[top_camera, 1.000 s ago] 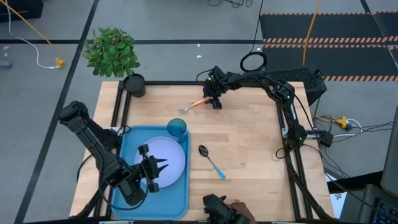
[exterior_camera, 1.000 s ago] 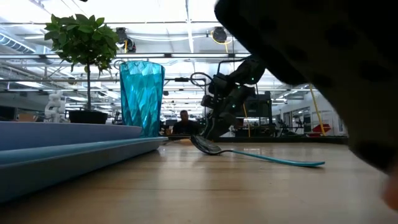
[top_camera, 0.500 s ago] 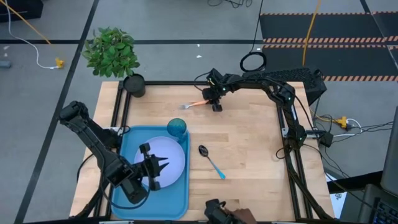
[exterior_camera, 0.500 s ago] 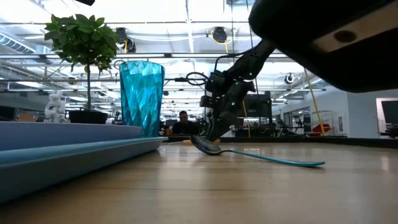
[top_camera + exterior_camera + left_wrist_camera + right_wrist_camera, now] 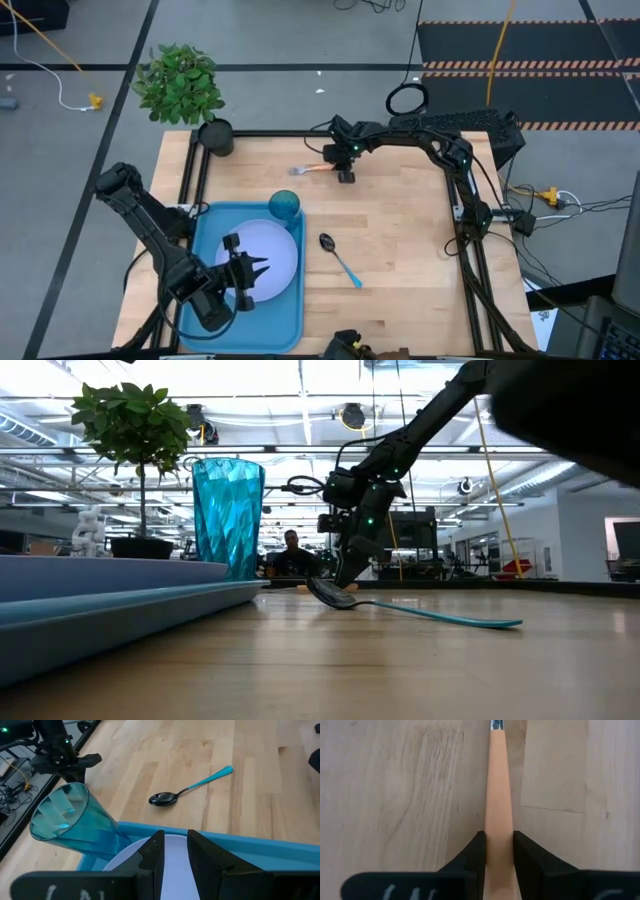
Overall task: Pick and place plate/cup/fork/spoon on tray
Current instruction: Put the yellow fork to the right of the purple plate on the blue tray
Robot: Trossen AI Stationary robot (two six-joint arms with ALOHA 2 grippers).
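The orange-handled fork (image 5: 312, 168) lies near the table's far edge, and my right gripper (image 5: 343, 172) is shut on its handle. The blue tray (image 5: 210, 300) sits at the near left. On it lie the pale plate (image 5: 278, 262) and, upright at the tray's far right corner, the teal cup (image 5: 285, 207). The spoon (image 5: 340, 258) lies on the wood right of the tray, its dark bowl toward the far side. My left gripper (image 5: 175, 851) hovers over the plate with a narrow gap between its fingers and nothing in it. My right gripper pinches the fork's orange handle (image 5: 499, 815) between its two fingers (image 5: 476, 851), close to the handle's free end. It comes down from above, slanting from the table's right. The handle runs on ahead between the fingertips toward the tines. Whether the fork is off the wood, I cannot tell.
A potted plant (image 5: 185, 85) with its black pot (image 5: 216, 137) stands at the far left corner. Black frame rails (image 5: 455, 190) border the table. Bare wood lies between the fork, the spoon and the right rail. A dark object (image 5: 350, 345) shows at the near edge.
My right gripper has shut on the fork's handle, and the fork has turned slightly on the spot. The dark thing at the table's near edge has drawn back, but still shows in the low view's upper right corner.
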